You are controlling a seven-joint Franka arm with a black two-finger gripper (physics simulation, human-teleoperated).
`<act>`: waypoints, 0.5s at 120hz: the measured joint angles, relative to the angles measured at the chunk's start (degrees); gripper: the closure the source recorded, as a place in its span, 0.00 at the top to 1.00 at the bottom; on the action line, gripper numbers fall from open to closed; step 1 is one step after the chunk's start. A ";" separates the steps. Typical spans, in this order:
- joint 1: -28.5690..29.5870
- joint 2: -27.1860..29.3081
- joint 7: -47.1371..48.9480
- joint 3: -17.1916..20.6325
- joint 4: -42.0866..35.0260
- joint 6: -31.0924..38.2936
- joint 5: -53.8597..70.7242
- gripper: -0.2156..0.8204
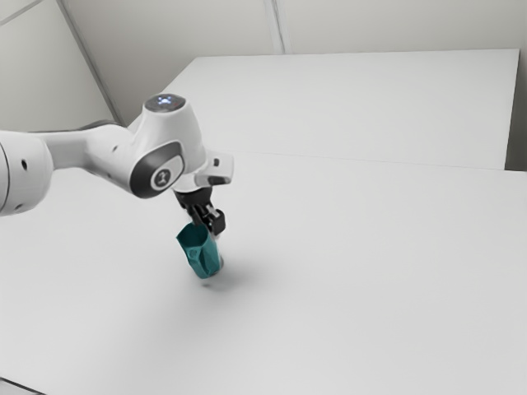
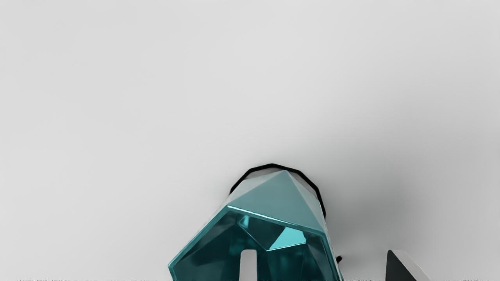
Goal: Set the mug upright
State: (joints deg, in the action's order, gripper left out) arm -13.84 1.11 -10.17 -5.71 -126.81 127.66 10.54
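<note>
The teal faceted mug (image 1: 200, 252) is tilted in the exterior view, its mouth up toward the gripper (image 1: 212, 225) and its base low, close to the table. Whether the base touches the table, I cannot tell. From the wrist view, I look into the open mouth of the mug (image 2: 277, 195). There my gripper (image 2: 322, 266) is open, with one finger (image 2: 248, 267) over or inside the mouth and the other beyond the mug's outer wall, a gap between it and that wall. The mug hides part of the fingers in the exterior view.
A plain white table (image 1: 346, 271) spreads around the mug, with a soft shadow beside it. Farther back lies another white surface (image 1: 354, 107), bordered by pale walls. A dark-edged corner shows at the exterior view's lower left.
</note>
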 joint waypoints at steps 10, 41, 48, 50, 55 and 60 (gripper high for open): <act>0.03 1.00 -0.08 0.00 1.30 -0.99 -0.11 0.50; -0.27 -0.12 -0.17 -1.16 15.68 -10.03 -2.49 0.67; 0.12 -1.89 -0.12 -1.49 20.36 -13.24 -4.03 0.70; 0.30 -2.62 -0.11 -1.54 21.82 -14.17 -4.45 0.71; 0.89 -4.20 -0.03 -1.60 24.86 -16.33 -5.42 0.72; 1.94 -5.92 0.09 -1.63 27.74 -18.50 -6.40 0.74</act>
State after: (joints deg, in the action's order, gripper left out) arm -11.90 -4.81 -10.08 -7.34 -99.07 109.16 4.13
